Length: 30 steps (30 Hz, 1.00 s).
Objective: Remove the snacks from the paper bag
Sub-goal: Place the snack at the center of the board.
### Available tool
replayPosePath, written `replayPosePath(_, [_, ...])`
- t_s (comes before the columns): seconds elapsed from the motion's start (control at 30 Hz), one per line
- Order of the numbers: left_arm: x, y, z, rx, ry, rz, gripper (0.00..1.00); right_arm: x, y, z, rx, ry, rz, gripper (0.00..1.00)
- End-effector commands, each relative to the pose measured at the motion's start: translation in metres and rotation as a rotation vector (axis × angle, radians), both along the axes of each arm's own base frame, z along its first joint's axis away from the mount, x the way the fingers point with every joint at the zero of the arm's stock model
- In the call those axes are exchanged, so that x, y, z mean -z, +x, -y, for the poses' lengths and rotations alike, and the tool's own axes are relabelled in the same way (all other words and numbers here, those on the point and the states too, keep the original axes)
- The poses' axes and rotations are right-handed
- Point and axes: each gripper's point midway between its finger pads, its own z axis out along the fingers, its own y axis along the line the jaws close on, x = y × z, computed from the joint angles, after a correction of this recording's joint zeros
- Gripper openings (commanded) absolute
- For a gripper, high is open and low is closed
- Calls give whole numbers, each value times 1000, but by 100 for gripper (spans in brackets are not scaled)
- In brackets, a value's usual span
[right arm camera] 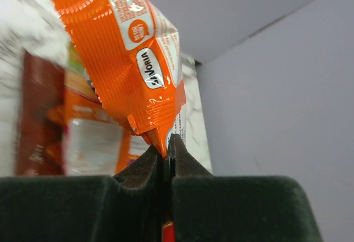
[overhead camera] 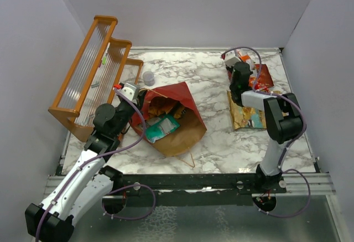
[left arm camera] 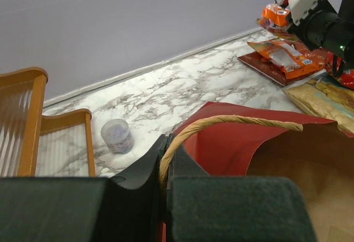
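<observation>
On the marbled surface (overhead camera: pixel 221 142), the tall dark red paper bag (overhead camera: pixel 185 101) lies on its side, with a teal packet (overhead camera: pixel 161 128) half hidden in its mouth. The left end effector (left arm camera: pixel 166 149) pinches the bag's twine handle (left arm camera: pixel 221 121). Farther off, the right end effector (right arm camera: pixel 166 145) clamps the corner of a crinkly orange packet (right arm camera: pixel 127 59).

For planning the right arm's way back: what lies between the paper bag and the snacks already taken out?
Nothing: in the top external view, only bare table separates the paper bag from the snacks.
</observation>
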Motion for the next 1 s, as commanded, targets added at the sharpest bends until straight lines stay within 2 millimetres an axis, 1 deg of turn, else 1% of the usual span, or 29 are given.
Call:
replayPosePath(0.0, [-11,4,-7,-39,-2,26,0,-29,12,41,128,-177,12,1])
replayPosePath(0.07, [-10,4,-7,-39,0,24,0,-25,16,44,134,-210,-19,1])
replayPosePath(0.13, [-10,4,-7,-41,1,25,0,-15,22,43,122,-235,-69,1])
replayPosePath(0.2, [-10,4,-7,-41,1,25,0,-3,26,41,109,-239,-121,1])
replayPosePath(0.3, [-10,4,-7,-40,0,25,0,22,30,30,58,-167,-218,1])
replayPosePath(0.4, [-10,3,-8,-43,2,24,0,40,26,28,60,-108,-280,1])
replayPosePath(0.53, [-10,3,-7,-40,0,23,0,60,19,34,91,-135,-330,1])
replayPosePath(0.6, [-9,4,-6,-38,-1,19,0,70,15,34,92,-145,-361,1])
replayPosePath(0.67, [-9,4,-6,-36,-1,19,0,74,10,33,87,-137,-369,1])
replayPosePath(0.77, [-10,4,-6,-36,-2,20,0,86,7,24,40,-104,-392,1])
replayPosePath(0.87, [-9,4,-6,-36,-2,19,0,104,5,18,16,-75,-448,1])
replayPosePath(0.93, [-9,4,-6,-38,-1,20,0,110,6,10,-22,-56,-461,2])
replayPosePath(0.97, [-9,4,-7,-41,-1,19,0,110,6,7,-42,-46,-461,4])
